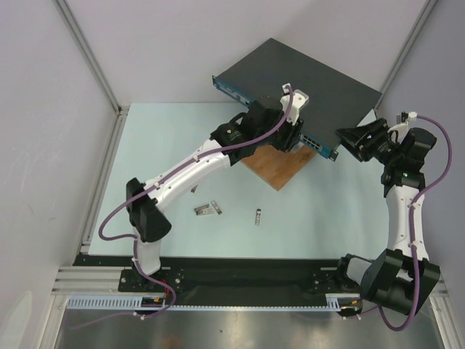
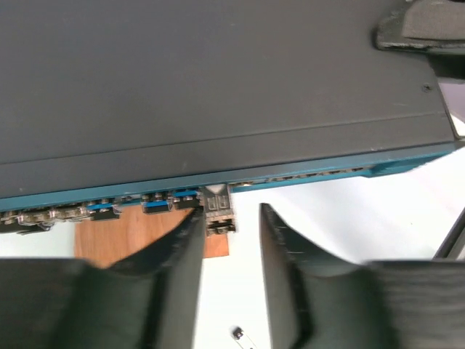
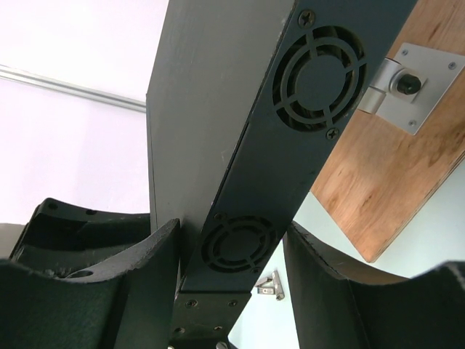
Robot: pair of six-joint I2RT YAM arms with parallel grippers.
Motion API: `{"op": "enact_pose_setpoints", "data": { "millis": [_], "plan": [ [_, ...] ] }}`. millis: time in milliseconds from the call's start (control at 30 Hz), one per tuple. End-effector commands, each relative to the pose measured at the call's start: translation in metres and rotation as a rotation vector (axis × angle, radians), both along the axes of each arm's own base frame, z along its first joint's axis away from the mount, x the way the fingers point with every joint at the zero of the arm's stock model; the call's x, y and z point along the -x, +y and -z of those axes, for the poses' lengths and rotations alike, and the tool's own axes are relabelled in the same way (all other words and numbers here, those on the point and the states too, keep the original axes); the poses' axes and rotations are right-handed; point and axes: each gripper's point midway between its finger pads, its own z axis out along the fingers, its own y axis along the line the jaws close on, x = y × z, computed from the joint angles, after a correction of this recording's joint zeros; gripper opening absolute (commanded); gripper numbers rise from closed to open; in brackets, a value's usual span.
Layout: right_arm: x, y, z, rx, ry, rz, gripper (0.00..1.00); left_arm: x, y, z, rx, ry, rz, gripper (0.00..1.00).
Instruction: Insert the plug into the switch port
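Note:
The switch [image 1: 290,76] is a flat dark grey box with a blue front strip, raised above the back of the table. In the left wrist view, a small metal plug [image 2: 218,211] sits in a socket of the blue strip [image 2: 305,173]. My left gripper [image 2: 231,214] is open around it, its left finger beside the plug and its right finger apart from it. In the top view the left gripper [image 1: 294,138] hides the plug. My right gripper [image 3: 231,243] straddles the switch's vented right end [image 3: 240,243], both fingers against it; it also shows in the top view [image 1: 356,138].
A brown wooden board [image 1: 280,169] lies under the switch's front, with a metal bracket [image 3: 407,83] on it. Several small metal pieces [image 1: 208,210] [image 1: 259,217] lie on the pale table. Grey walls and frame rails enclose the sides.

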Motion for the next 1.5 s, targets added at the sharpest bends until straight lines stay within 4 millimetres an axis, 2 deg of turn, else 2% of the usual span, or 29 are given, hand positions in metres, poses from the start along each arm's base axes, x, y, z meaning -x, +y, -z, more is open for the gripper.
{"op": "enact_pose_setpoints", "data": {
  "millis": [0,33,100,133,200,233,300,367,433,533,600,633,733,833,900,1133,1467],
  "plan": [
    [0.006,0.030,0.004,0.049,-0.042,-0.152,0.00,-0.009,-0.021,-0.066,0.205,-0.140,0.024,0.46],
    [0.005,0.029,0.003,0.051,-0.043,-0.150,0.00,-0.006,-0.014,-0.074,0.209,-0.147,0.017,0.46],
    [0.005,0.029,0.005,0.050,-0.036,-0.154,0.00,-0.001,-0.005,-0.067,0.178,-0.132,0.013,0.47],
    [0.004,0.029,0.003,0.051,-0.039,-0.154,0.00,0.004,0.003,-0.078,0.189,-0.146,0.011,0.47],
    [0.004,0.029,0.002,0.054,-0.042,-0.156,0.00,0.010,0.013,-0.072,0.163,-0.134,0.010,0.50],
    [0.004,0.029,0.001,0.056,-0.045,-0.156,0.00,0.016,0.021,-0.081,0.170,-0.145,0.009,0.51],
    [0.004,0.029,0.002,0.057,-0.043,-0.157,0.00,0.018,0.032,-0.073,0.137,-0.137,-0.017,0.55],
    [0.003,0.028,0.002,0.062,-0.044,-0.158,0.00,0.024,0.043,-0.078,0.125,-0.149,-0.019,0.59],
    [0.003,0.028,0.004,0.062,-0.039,-0.157,0.00,0.025,0.050,-0.070,0.100,-0.141,-0.037,0.63],
    [0.003,0.029,0.003,0.061,-0.038,-0.160,0.00,0.024,0.055,-0.056,0.047,-0.127,-0.049,0.59],
    [0.002,0.028,0.004,0.064,-0.037,-0.160,0.00,0.023,0.052,-0.051,0.035,-0.124,-0.036,0.47],
    [0.002,0.028,0.003,0.065,-0.038,-0.158,0.00,0.023,0.051,-0.050,0.034,-0.126,-0.032,0.37],
    [0.002,0.028,0.004,0.069,-0.036,-0.160,0.00,0.020,0.045,-0.050,0.038,-0.127,-0.019,0.19],
    [0.002,0.028,0.004,0.074,-0.037,-0.159,0.00,0.016,0.038,-0.045,0.022,-0.115,-0.017,0.06],
    [0.001,0.027,0.005,0.072,-0.031,-0.160,0.00,0.013,0.035,-0.040,0.009,-0.104,-0.015,0.02],
    [0.001,0.028,0.007,0.073,-0.027,-0.164,0.00,0.008,0.024,-0.029,-0.001,-0.090,-0.003,0.00],
    [0.001,0.028,0.010,0.071,-0.018,-0.168,0.00,-0.003,0.005,-0.034,0.039,-0.080,-0.007,0.00]
  ]
}}
